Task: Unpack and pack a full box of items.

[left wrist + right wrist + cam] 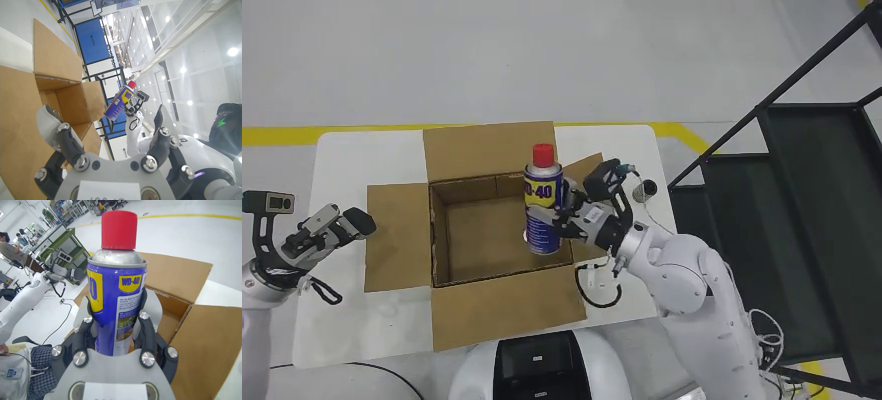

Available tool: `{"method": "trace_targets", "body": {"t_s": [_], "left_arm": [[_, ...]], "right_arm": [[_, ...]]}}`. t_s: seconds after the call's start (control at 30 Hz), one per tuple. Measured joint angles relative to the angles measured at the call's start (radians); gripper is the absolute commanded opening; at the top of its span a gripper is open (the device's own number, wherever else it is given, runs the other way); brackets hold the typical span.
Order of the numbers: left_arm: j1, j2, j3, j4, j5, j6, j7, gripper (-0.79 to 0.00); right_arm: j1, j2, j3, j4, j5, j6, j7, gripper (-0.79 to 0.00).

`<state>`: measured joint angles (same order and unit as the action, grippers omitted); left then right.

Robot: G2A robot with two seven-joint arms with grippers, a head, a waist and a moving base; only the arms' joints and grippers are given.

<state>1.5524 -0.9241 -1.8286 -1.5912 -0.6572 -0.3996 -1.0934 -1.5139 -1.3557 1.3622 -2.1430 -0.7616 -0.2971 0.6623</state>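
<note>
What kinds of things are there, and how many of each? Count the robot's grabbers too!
spray can: 1
cardboard box: 1
white ring: 1
small dark cylinder: 1
grippers: 2, the left gripper and the right gripper
Total: 6

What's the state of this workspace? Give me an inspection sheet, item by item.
Surface: white table, carrying the box.
Job's things: cardboard box open, flaps spread, a white ring seen inside; spray can with a red cap held over the box's edge on the right arm's side.
Clutter: small dark cylinder on the table, right of the box.
Grippers: right gripper shut on the spray can; left gripper open, holding nothing, beyond the box's left flap.
Cables: black cable looped at the right wrist.
Surroundings: dark metal steps beside the table; yellow floor line behind it.
</note>
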Motion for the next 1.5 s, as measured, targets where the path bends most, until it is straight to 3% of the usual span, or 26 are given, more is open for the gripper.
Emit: {"method": "trace_targets", "body": {"t_s": [0.17,0.9,1.03,1.23,1.37,1.5], "left_arm": [[0.0,0.0,0.0,0.0,0.0,0.0,0.0,0.0],[0.0,0.0,0.0,0.0,0.0,0.0,0.0,0.0],[0.0,0.0,0.0,0.0,0.0,0.0,0.0,0.0],[0.0,0.0,0.0,0.0,0.0,0.0,0.0,0.0],[0.0,0.0,0.0,0.0,0.0,0.0,0.0,0.0],[0.0,0.0,0.0,0.0,0.0,0.0,0.0,0.0]], "right_arm": [[-0.061,0.012,0.089,-0.006,0.056,-0.074,-0.059,-0.785],[-0.06,0.013,0.1,-0.008,0.042,-0.065,-0.077,-0.785],[-0.081,0.017,0.179,-0.01,0.077,-0.048,-0.166,-0.785],[-0.137,0.026,0.366,0.046,0.159,-0.122,-0.357,-0.785],[-0.165,0.025,0.447,0.142,0.076,-0.12,-0.546,-0.785],[-0.176,0.022,0.451,0.255,-0.028,-0.113,-0.692,-0.785]]}}
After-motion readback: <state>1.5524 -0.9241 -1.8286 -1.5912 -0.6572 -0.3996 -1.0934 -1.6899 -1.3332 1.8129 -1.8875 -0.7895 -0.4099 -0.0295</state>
